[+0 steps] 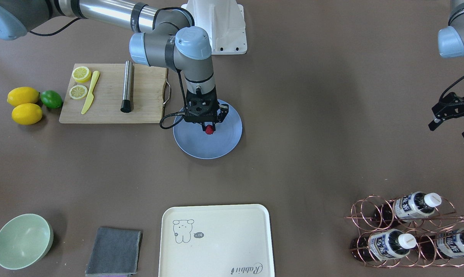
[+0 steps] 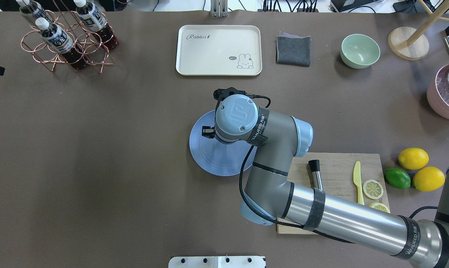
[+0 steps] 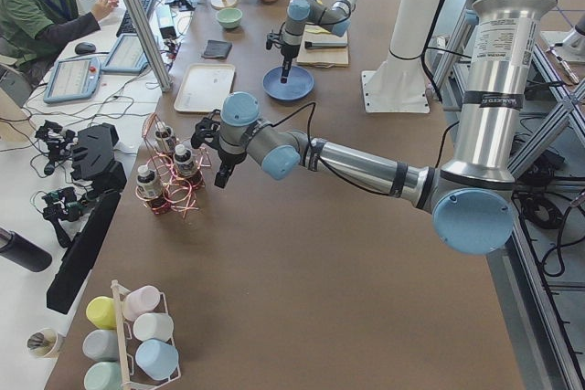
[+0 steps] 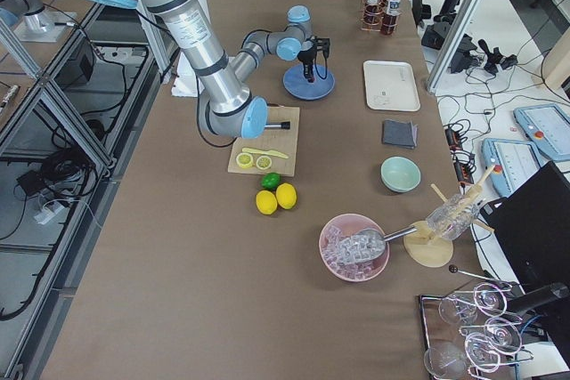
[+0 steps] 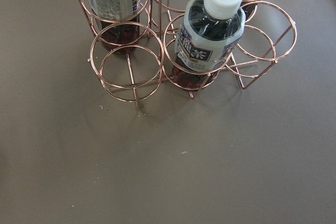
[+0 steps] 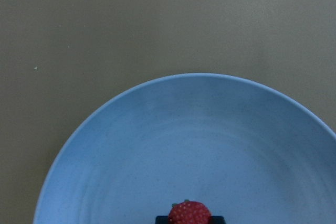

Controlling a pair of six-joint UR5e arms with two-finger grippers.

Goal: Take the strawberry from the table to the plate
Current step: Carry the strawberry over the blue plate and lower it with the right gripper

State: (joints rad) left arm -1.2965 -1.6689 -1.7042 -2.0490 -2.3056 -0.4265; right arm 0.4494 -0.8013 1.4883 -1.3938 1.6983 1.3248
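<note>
A small dark-red strawberry [image 1: 209, 130] sits between the fingertips of my right gripper [image 1: 209, 127], which points straight down over the blue-grey plate [image 1: 224, 143]. The right wrist view shows the strawberry [image 6: 189, 213] at its bottom edge, just above the plate [image 6: 199, 140], near the plate's middle. Whether the berry touches the plate I cannot tell. In the overhead view the arm hides the berry and part of the plate [image 2: 206, 158]. My left gripper [image 1: 452, 129] hangs open at the table's far side, near the bottle rack [image 5: 189, 51], with nothing in it.
A wooden cutting board [image 1: 112, 96] with lemon slices, a yellow knife and a metal cylinder lies beside the plate. Two lemons [image 1: 24, 104] and a lime [image 1: 51, 99] lie beyond it. A cream tray [image 1: 216, 238], grey cloth [image 1: 114, 252], green bowl [image 1: 22, 240] and bottle rack [image 1: 409, 231] line the far edge.
</note>
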